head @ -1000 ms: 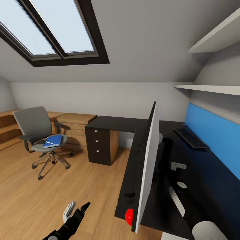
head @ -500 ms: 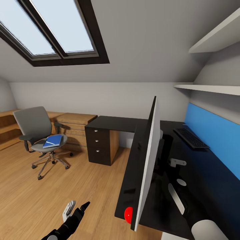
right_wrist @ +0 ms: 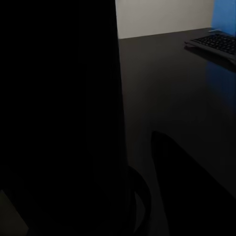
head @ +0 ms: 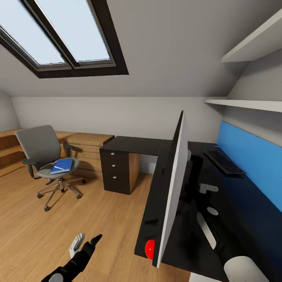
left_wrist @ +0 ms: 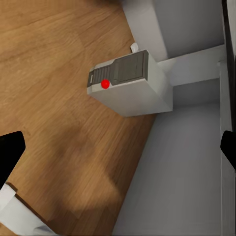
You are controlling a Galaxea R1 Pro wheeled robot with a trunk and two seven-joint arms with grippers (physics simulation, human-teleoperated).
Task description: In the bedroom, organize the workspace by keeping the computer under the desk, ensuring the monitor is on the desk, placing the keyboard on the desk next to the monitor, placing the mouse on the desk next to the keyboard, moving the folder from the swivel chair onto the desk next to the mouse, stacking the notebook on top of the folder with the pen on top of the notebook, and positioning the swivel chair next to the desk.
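Standing edge-on over the black-topped desk (head: pixel 203 150), the large flat black monitor (head: pixel 166 196) hides the right claw, grip unreadable; the left gripper (head: pixel 85 243), fingers spread, hangs near-left of it over wood floor. Between those spread fingers, the wrist camera frames the white-grey tower computer (left_wrist: pixel 130 83) beyond. Beyond the monitor's dark bulk, the right wrist camera catches the slim black-keyed keyboard (right_wrist: pixel 216 44) far right.

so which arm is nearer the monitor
Right. The right arm reaches over the desk directly behind the monitor, close against its back. The left gripper hangs over the wood floor, off the desk's edge, apart from the monitor's screen side.
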